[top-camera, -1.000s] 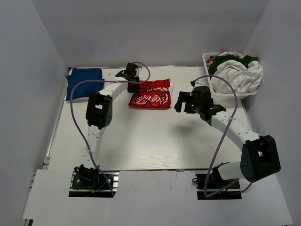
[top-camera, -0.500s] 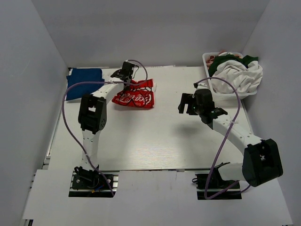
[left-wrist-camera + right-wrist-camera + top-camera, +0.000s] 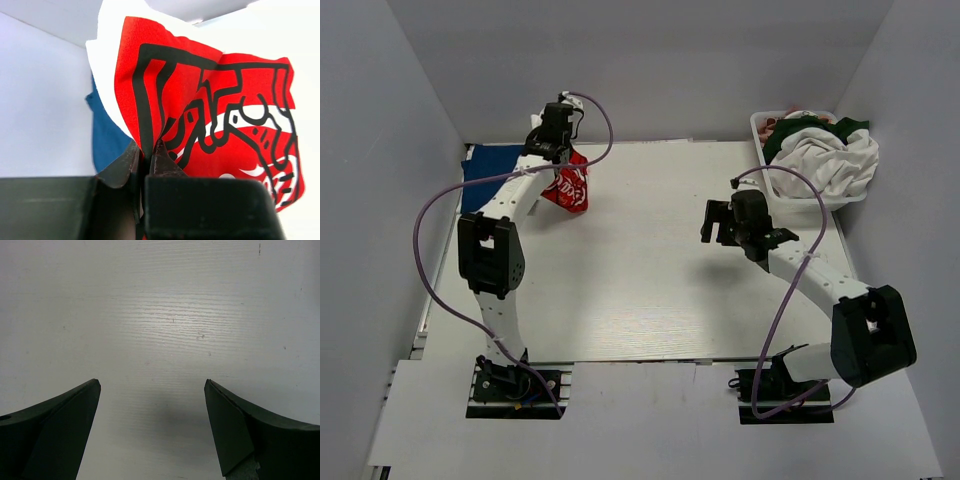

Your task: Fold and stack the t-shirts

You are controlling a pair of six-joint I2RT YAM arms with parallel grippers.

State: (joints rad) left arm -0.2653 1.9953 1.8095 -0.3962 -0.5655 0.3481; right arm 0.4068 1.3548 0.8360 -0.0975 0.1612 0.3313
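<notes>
The left gripper (image 3: 558, 150), pinched on the folded red-print t-shirt (image 3: 567, 187), has lifted it off the middle of the table (image 3: 640, 300) and swung it beside the blue t-shirt (image 3: 492, 162) in the far-left corner, so stacking looks next, while the right gripper (image 3: 720, 222) hangs wide open and empty.

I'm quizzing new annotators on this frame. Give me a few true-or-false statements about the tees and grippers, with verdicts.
1. The left gripper is shut on the red-print tee. True.
2. The right gripper holds a tee. False: it is open over the bare table, holding nothing.
3. The red-print tee lies spread flat mid-table. False: it hangs bunched from the left gripper, near the far left corner.
4. The basket holds a white tee and a green tee. True.
5. A blue tee lies at the far left corner. True.
</notes>
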